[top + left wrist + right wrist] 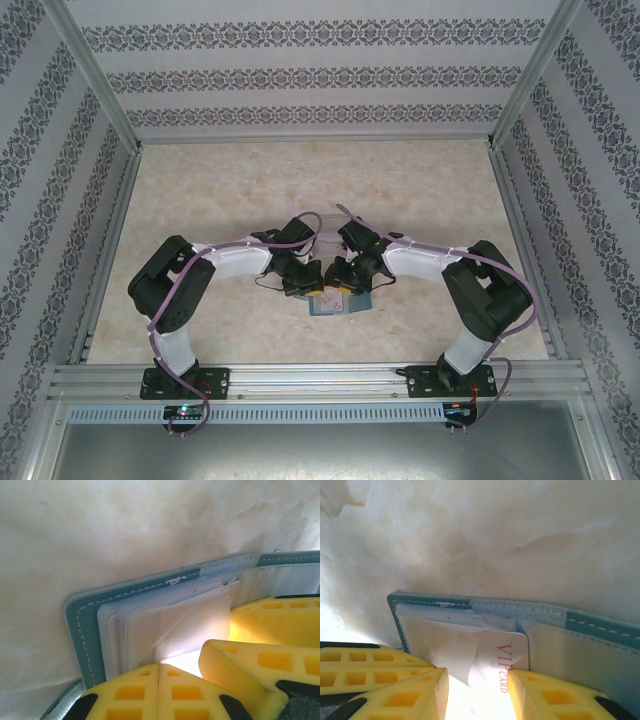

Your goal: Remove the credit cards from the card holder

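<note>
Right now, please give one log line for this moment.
left gripper: shut at holder | right gripper: open around card | holder: open

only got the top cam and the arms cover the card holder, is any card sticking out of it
Observer: Yes. The right wrist view shows a white card printed VIP CARD in red, partly out of a pocket of the card holder.
Operator: right jaws on it?
Observer: The right gripper has its jaws apart, one on each side of the card's near end. No pinch shows.
Operator: and the left
Observer: The left gripper has its jaws shut together, with the tips at the stack of clear sleeves inside the holder.
</note>
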Available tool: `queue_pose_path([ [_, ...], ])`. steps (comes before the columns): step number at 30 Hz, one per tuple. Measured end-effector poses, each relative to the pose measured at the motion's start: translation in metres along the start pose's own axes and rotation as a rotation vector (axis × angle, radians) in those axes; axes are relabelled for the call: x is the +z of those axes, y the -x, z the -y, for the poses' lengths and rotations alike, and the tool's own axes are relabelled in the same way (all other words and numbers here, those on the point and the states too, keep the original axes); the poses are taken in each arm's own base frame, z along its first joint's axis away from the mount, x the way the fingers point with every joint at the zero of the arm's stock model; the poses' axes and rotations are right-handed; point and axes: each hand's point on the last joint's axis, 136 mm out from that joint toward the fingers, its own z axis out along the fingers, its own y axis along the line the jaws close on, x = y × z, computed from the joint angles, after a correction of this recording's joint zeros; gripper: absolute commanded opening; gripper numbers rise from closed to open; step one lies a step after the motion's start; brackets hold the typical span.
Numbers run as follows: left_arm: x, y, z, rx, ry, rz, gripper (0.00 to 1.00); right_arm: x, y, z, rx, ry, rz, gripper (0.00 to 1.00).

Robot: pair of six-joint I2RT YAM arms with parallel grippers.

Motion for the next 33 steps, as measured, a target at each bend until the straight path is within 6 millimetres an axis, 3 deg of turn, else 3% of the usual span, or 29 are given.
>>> queue_pose_path([
  [14,-0.001,0.000,0.003,0.003,-0.006,-0.005,0.00,-0.012,0.001,0.012,0.008,-0.068,0.042,0.30],
  [23,-0.008,0.006,0.019,0.030,-0.024,0.010,0.00,-0.012,-0.004,0.019,0.013,-0.082,0.038,0.31],
  [33,-0.005,-0.001,0.032,0.063,-0.036,-0.012,0.00,-0.028,-0.004,0.013,0.003,-0.047,0.072,0.30],
])
